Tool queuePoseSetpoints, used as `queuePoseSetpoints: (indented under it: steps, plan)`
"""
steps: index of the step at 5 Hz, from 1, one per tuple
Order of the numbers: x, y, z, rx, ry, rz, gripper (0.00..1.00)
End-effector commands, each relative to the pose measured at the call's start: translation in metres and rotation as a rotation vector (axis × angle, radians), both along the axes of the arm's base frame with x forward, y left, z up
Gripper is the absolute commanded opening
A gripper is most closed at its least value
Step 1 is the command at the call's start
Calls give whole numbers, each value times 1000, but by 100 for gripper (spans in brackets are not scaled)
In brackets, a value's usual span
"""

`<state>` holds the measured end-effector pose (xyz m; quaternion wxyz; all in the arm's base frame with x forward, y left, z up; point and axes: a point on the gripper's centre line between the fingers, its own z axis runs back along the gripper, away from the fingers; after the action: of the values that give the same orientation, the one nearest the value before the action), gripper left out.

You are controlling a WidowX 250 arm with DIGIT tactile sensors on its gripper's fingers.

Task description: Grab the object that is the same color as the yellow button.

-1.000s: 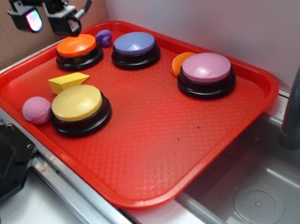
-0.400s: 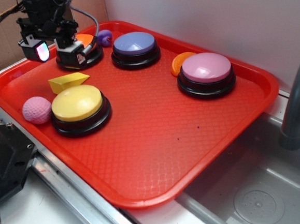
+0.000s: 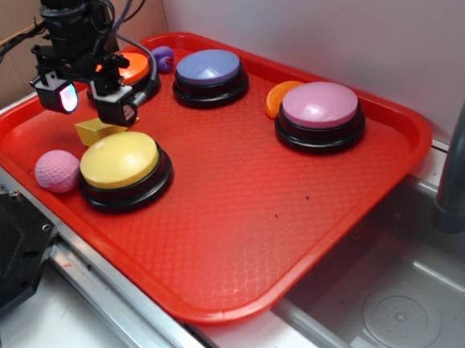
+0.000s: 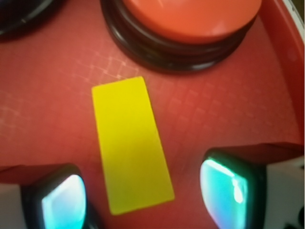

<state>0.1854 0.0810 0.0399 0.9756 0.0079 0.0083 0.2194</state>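
Note:
The yellow wedge-shaped object point(image 3: 93, 132) lies on the red tray point(image 3: 237, 215), just behind the yellow button point(image 3: 121, 159). In the wrist view the object point(image 4: 130, 143) shows as a yellow oblong between the two glowing fingertips. My gripper point(image 3: 89, 102) hangs open directly above it, one finger on each side, with a clear gap to the block on both sides. In the wrist view the gripper point(image 4: 145, 196) straddles the block's near end. The arm hides part of the block in the exterior view.
An orange button point(image 3: 132, 69) sits right behind the gripper, and a pink ball point(image 3: 57, 171) lies left of the yellow button. A purple button point(image 3: 211, 70), a pink button point(image 3: 320, 110), an orange slice piece point(image 3: 275, 97) and a small purple piece point(image 3: 162, 57) stand further back. A sink point(image 3: 400, 300) lies to the right.
The gripper has come down and forward from above the tray's back left corner to just over the yellow block, staying open. Nothing on the tray has moved.

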Motion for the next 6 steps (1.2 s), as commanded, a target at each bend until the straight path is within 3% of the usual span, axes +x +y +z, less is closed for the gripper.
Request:
queuePoseSetpoints:
  steps: [1, 3, 4, 5, 6]
  plan:
    - [2, -3, -13, 1, 7, -5, 100]
    - [1, 1, -20, -1, 27, 42, 100]
    - [-1, 3, -21, -5, 46, 104, 8]
    - [-2, 4, -17, -9, 40, 128, 0]
    - [3, 2, -4, 21, 23, 143, 0]
